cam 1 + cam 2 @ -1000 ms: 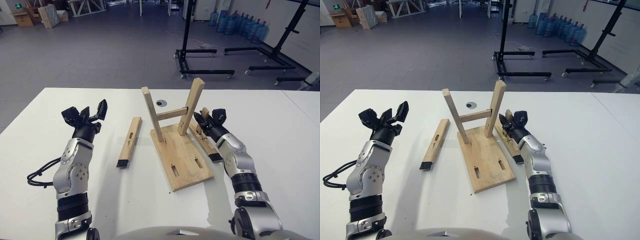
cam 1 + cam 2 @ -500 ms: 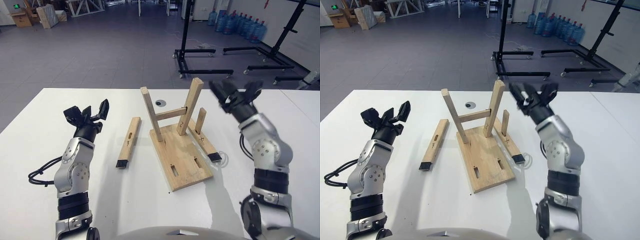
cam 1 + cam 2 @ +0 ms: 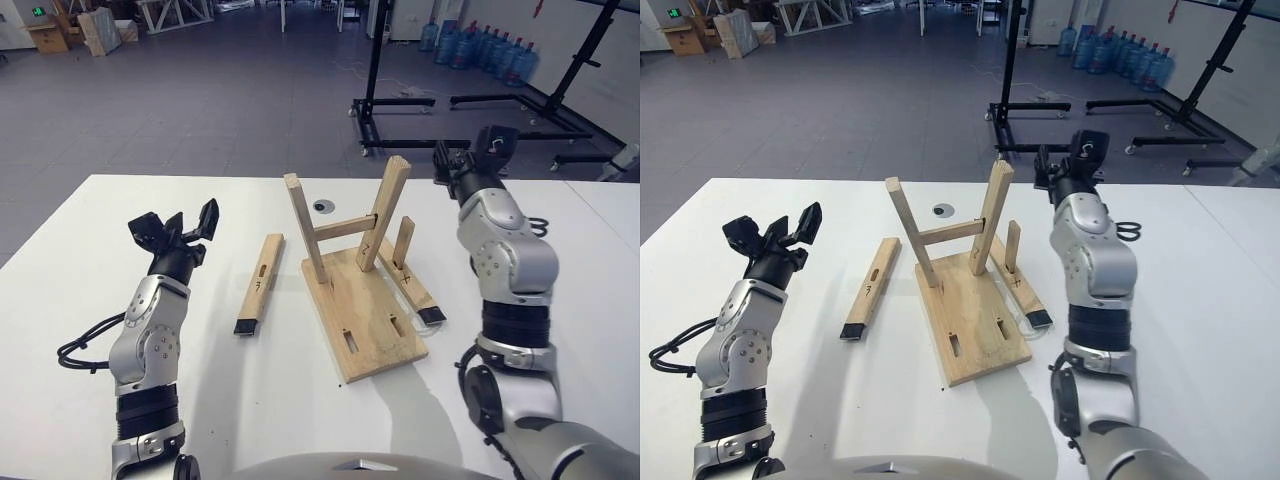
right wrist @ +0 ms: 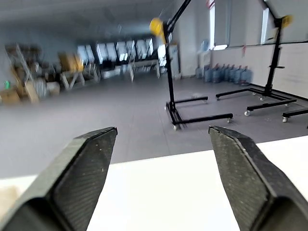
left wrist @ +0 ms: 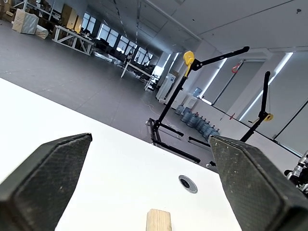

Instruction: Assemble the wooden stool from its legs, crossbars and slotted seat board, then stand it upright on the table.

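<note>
Tan seat board (image 3: 365, 312), loose leg (image 3: 258, 283) — black-tipped, white table (image 3: 80, 250), black left end effector (image 3: 175, 224), grey floor (image 3: 200, 100).

Seat board (image 3: 365, 318) flat, two legs (image 3: 303, 230) upright, crossbar (image 3: 342, 228) joining; left leg (image 3: 259, 284), right leg (image 3: 418, 293) alongside.

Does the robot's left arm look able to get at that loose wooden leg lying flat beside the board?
Probably yes. The left fingers hang open close to the leg, and nothing stands on the table between them.
</note>
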Available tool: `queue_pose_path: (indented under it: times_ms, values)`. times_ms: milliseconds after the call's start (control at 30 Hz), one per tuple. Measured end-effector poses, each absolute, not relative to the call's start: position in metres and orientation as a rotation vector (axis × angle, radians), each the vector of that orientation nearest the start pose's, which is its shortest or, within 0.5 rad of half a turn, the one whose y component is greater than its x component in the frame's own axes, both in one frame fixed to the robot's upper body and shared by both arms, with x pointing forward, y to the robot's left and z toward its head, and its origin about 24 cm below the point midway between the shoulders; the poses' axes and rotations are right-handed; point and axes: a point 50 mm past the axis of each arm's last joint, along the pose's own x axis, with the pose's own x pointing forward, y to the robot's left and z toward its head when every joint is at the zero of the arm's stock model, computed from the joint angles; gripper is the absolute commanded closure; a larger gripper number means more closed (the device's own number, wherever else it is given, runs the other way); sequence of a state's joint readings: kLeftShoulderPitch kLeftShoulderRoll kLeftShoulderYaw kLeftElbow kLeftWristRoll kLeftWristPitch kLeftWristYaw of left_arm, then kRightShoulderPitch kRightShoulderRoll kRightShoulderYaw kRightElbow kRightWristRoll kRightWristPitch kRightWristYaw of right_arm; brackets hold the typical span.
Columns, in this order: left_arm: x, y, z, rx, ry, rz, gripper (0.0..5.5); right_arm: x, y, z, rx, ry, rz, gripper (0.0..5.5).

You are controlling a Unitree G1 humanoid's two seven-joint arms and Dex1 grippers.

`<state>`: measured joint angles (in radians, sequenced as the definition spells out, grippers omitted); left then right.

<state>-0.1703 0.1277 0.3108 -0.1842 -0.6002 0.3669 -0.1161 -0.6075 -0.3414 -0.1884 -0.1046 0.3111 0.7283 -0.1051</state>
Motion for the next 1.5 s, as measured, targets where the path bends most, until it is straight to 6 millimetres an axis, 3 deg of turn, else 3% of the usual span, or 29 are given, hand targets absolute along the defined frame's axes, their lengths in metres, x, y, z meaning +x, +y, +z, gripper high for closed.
queue_pose_path:
  times_ms: [100, 167, 300, 467, 633, 833, 1133, 1267, 1500]
  values:
    - [0.274, 0.211, 0.109, -0.474, -0.099, -0.054, 1.06, 0.322, -0.236, 0.199, -0.090, 0.175, 0.061, 1.98]
    - [0.275, 0.211, 0.108, -0.474, -0.095, -0.055, 1.06, 0.312, -0.245, 0.195, -0.095, 0.300, 0.163, 1.98]
    - [0.274, 0.212, 0.107, -0.466, -0.092, -0.047, 1.06, 0.289, -0.248, 0.179, -0.124, 0.480, 0.364, 1.98]
    - [0.272, 0.213, 0.105, -0.463, -0.085, -0.041, 1.06, 0.266, -0.235, 0.142, -0.159, 0.650, 0.508, 1.22]
    - [0.272, 0.212, 0.105, -0.462, -0.084, -0.042, 1.06, 0.269, -0.220, 0.115, -0.188, 0.697, 0.493, 0.33]
    - [0.272, 0.211, 0.104, -0.460, -0.083, -0.044, 1.06, 0.276, -0.211, 0.087, -0.231, 0.741, 0.418, 0.33]
    - [0.272, 0.207, 0.103, -0.467, -0.080, -0.055, 1.06, 0.279, -0.206, 0.066, -0.405, 0.752, 0.434, 0.33]
    - [0.273, 0.206, 0.103, -0.467, -0.078, -0.060, 1.06, 0.280, -0.211, 0.064, -0.452, 0.743, 0.437, 0.33]
    - [0.273, 0.204, 0.102, -0.475, -0.084, -0.060, 1.06, 0.285, -0.247, 0.065, -0.458, 0.769, 0.306, 0.33]
